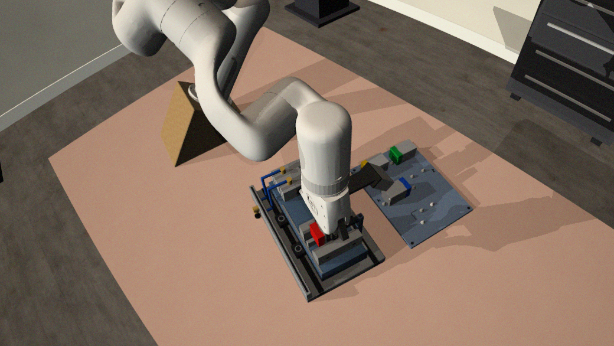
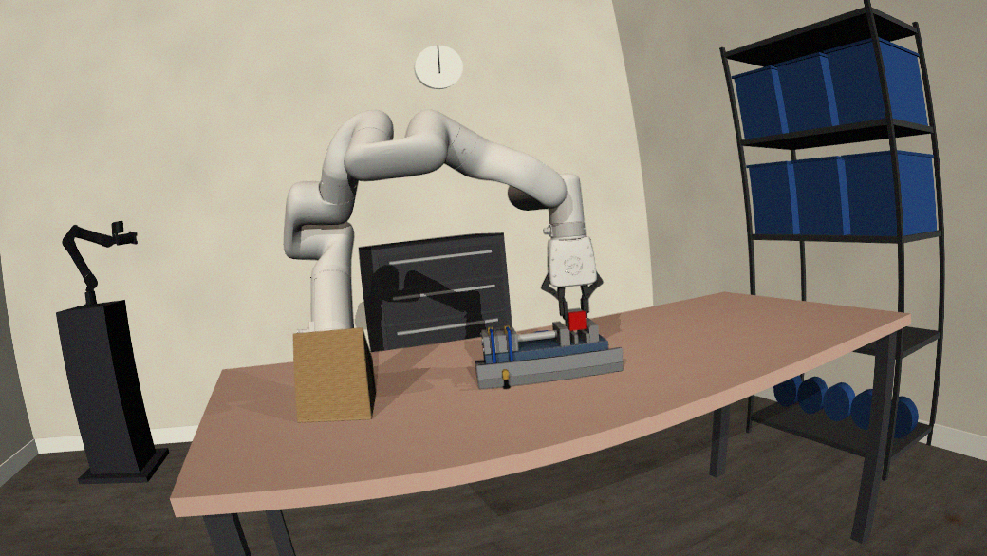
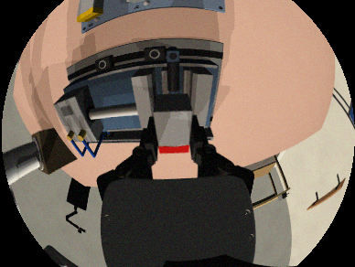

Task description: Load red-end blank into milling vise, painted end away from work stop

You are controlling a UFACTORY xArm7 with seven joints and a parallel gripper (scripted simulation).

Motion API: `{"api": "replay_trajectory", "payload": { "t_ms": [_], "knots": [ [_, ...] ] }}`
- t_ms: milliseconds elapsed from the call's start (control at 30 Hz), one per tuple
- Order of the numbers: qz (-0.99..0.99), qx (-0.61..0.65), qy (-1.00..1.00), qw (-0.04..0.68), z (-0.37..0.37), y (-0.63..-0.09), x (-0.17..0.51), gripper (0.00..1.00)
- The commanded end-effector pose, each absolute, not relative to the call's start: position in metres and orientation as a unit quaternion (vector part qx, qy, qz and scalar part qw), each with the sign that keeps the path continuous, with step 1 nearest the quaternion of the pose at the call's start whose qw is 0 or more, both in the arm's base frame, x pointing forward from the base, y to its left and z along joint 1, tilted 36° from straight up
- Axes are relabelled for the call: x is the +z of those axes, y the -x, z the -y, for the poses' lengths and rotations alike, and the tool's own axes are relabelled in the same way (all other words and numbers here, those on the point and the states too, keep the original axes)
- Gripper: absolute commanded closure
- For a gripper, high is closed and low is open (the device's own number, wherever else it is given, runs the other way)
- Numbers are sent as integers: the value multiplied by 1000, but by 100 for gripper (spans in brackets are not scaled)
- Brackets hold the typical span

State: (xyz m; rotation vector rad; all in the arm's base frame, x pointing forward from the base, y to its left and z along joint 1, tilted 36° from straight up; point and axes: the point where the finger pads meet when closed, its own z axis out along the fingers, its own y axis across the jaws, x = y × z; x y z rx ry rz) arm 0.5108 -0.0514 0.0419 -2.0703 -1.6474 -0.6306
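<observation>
Tool (image 1: pixel 334 234) (image 2: pixel 575 319) (image 3: pixel 173 125) gripping blank (image 1: pixel 317 234) (image 2: pixel 576 320) (image 3: pixel 173 128), underside hidden

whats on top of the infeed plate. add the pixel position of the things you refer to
On the infeed plate (image 1: pixel 446 214) (image 3: pixel 155 14): green (image 1: pixel 402 151), blue (image 1: pixel 396 192) and yellow (image 1: pixel 378 162) (image 3: pixel 90 15) blanks, plus small pale pegs (image 1: pixel 431 204). The arm's dark bracket (image 1: pixel 369 175) covers some in the top view.

A small mark, perhaps a "2", stands on the infeed plate (image 1: pixel 446 214), near its corner farthest from the bench's cabinet-side edge.
</observation>
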Motion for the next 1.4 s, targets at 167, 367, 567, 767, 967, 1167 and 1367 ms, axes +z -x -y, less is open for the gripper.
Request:
{"api": "replay_trajectory", "payload": {
  "t_ms": [167,367,567,767,967,1167,1367],
  "knots": [
    [592,-228,745,207,53,-512,43,100],
    [592,-228,745,207,52,-512,42,100],
    [592,-228,745,207,52,-512,42,100],
    [592,-228,745,207,52,-512,42,100],
    [592,-228,745,207,51,-512,41,100],
    [592,-228,745,207,51,-512,41,100],
    [592,-228,745,207,51,-512,40,100]
  ]
}}
